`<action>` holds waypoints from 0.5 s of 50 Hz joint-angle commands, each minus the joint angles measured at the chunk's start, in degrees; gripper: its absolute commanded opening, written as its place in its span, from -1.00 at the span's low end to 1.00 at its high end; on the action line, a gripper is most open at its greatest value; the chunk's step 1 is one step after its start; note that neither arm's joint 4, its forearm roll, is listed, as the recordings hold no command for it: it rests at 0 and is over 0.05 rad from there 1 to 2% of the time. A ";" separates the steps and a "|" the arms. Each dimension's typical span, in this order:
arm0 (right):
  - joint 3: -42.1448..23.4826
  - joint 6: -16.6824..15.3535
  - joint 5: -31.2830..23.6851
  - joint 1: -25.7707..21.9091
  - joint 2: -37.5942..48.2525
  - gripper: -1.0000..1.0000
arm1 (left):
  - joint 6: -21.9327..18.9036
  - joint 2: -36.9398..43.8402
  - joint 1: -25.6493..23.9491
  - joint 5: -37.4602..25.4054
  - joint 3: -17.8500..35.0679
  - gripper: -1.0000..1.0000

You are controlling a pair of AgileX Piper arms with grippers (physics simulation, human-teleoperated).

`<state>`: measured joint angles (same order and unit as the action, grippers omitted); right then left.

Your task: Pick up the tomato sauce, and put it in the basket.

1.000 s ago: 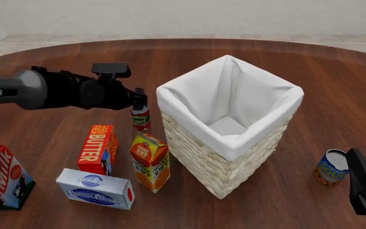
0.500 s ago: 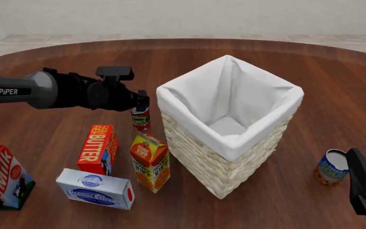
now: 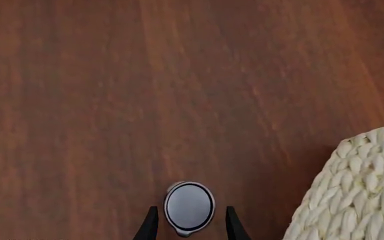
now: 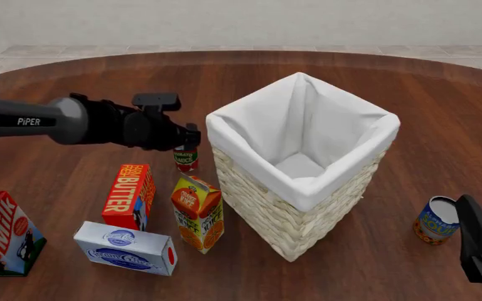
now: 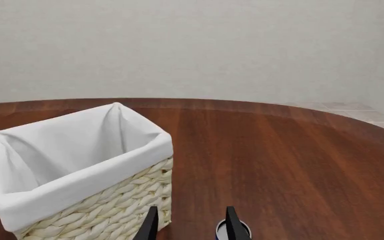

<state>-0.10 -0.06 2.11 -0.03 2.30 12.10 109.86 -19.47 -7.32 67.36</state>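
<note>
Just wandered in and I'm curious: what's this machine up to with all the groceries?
The left gripper is poised over the tomato sauce, its open fingers on either side of the can's silver top, not yet gripping it. The can stands on the table beside the basket it is meant to go into. The right gripper waits idle near a blue-and-orange can.

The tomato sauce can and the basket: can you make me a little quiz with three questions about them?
1. True or false: the tomato sauce is already inside the basket.
2. Which gripper has its fingers on either side of the can's silver top? A) left gripper B) right gripper
3. Fill in: in the front view, the carton nearest the basket's wicker side is the ____ juice carton.

Key
1. False; it stands on the table beside the basket.
2. A
3. orange
</note>
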 commanded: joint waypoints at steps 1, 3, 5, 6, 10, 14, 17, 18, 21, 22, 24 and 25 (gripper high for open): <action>-0.01 0.02 -0.22 0.01 -0.22 1.00 | 0.79 1.15 -0.27 -0.11 0.41 1.00; -0.01 0.03 -0.22 0.01 -0.23 1.00 | 0.97 1.22 -0.23 -0.22 0.58 1.00; -0.01 0.02 -0.22 0.01 -0.22 1.00 | 0.99 1.34 -0.13 -0.17 0.58 1.00; -0.01 0.02 -0.23 0.01 -0.24 1.00 | 0.99 1.35 -0.12 -0.14 0.56 1.00; -0.01 0.04 -0.22 0.01 -0.22 1.00 | 1.20 1.42 0.03 0.01 0.50 1.00; -0.01 0.03 -0.22 0.01 -0.21 1.00 | 1.15 1.59 0.24 0.11 0.49 1.00; -0.01 0.03 -0.21 0.01 -0.20 1.00 | 1.14 1.50 0.36 0.15 0.54 1.00; -0.01 0.04 -0.22 0.02 -0.23 1.00 | 1.19 1.57 0.45 0.22 0.56 1.00; -0.01 0.03 -0.22 0.00 -0.22 1.00 | 1.00 1.77 0.57 0.30 0.55 1.00; -0.01 0.04 -0.23 0.02 -0.23 1.00 | 0.93 1.88 0.62 0.27 0.58 1.00; -0.01 0.03 -0.22 0.01 -0.21 1.00 | 0.99 1.99 0.66 0.33 0.63 1.00; -0.01 0.03 -0.21 0.01 -0.21 1.00 | 1.05 2.08 0.65 0.37 0.61 1.00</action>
<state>-0.10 -0.06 2.11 -0.03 2.30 13.08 111.44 -19.10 -7.09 67.87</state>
